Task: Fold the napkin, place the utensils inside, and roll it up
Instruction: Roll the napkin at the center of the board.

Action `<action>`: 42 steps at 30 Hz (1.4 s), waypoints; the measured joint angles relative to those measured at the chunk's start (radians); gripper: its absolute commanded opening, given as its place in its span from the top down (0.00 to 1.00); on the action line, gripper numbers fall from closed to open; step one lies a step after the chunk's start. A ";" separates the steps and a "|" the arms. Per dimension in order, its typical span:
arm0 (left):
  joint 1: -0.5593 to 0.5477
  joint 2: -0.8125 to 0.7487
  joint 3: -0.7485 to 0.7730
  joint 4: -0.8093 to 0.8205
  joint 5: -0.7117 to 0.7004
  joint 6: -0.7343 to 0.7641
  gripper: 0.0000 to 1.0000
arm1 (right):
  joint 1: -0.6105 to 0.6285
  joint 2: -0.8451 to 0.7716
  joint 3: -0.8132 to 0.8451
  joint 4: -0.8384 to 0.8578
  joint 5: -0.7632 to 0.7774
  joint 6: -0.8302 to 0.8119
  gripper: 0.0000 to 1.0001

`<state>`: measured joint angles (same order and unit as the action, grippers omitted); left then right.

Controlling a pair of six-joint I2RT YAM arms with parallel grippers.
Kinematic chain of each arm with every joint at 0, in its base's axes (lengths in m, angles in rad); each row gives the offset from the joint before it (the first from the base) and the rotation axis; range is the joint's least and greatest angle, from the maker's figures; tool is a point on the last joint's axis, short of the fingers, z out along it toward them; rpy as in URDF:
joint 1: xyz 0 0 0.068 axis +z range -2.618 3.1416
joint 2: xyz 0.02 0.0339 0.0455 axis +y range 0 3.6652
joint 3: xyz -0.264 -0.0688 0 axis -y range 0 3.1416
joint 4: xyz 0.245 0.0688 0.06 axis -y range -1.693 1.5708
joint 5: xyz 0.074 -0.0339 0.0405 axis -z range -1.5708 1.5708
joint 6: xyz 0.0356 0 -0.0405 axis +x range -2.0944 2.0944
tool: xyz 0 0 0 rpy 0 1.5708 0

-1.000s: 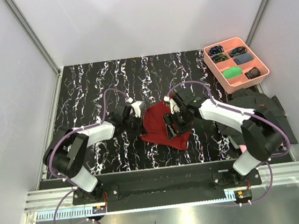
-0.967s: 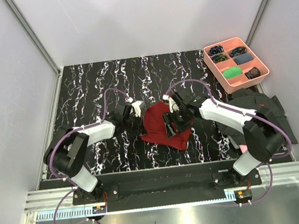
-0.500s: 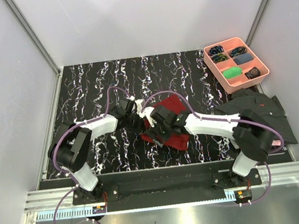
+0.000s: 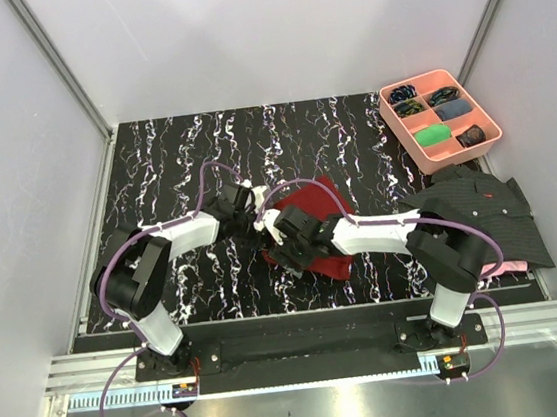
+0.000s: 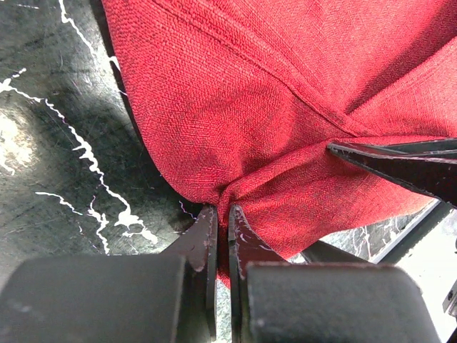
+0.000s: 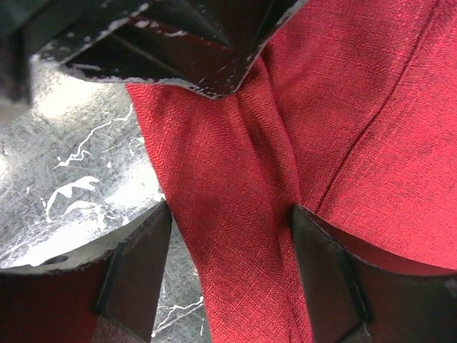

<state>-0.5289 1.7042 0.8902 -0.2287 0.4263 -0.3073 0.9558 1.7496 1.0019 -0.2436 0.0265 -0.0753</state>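
The dark red napkin [image 4: 322,201] lies crumpled at the middle of the table, partly under both arms. My left gripper [image 4: 256,225] is shut on a bunched corner of the napkin [image 5: 235,121] at its left edge; its fingertips [image 5: 222,212] pinch the cloth tight. My right gripper [image 4: 282,240] has reached in right beside it. In the right wrist view my right gripper [image 6: 230,239] stands open, its jaws astride a raised ridge of the napkin [image 6: 235,214] that runs up to the left gripper's fingertips [image 6: 214,84]. The utensils are out of view.
A pink compartment tray [image 4: 406,132] with several small items sits at the back right. A dark striped shirt [image 4: 482,207] lies at the right, with a pink cloth [image 4: 494,269] peeking out beneath it. The table [image 4: 171,150] is black marble with white veins.
My right arm has swung left across the napkin to its left corner, beside the left gripper, and its jaws have widened a little. The left gripper keeps its pinch and has shifted slightly right.
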 measured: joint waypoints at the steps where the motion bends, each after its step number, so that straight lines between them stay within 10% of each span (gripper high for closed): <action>1: 0.000 0.000 0.000 -0.001 0.002 0.000 1.00 | 0.000 0.001 0.000 0.000 0.000 0.000 0.34; 5: 0.003 0.000 0.000 -0.006 0.009 0.000 1.00 | -0.001 0.023 0.029 -0.020 0.017 -0.001 0.55; 10: 0.020 -0.001 -0.003 -0.004 0.016 -0.012 0.59 | -0.001 0.046 0.066 -0.043 -0.012 0.018 0.67; 16: 0.058 -0.055 -0.048 0.019 0.041 -0.053 0.33 | -0.002 0.044 0.066 -0.042 -0.080 0.076 0.69; 42: 0.147 -0.480 -0.413 0.225 -0.072 -0.143 0.19 | -0.154 0.045 -0.019 0.008 -0.573 0.155 0.72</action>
<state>-0.3817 1.2247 0.4774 -0.0036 0.3542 -0.4503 0.8021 1.7950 0.9833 -0.2359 -0.5461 0.0799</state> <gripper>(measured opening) 0.809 0.290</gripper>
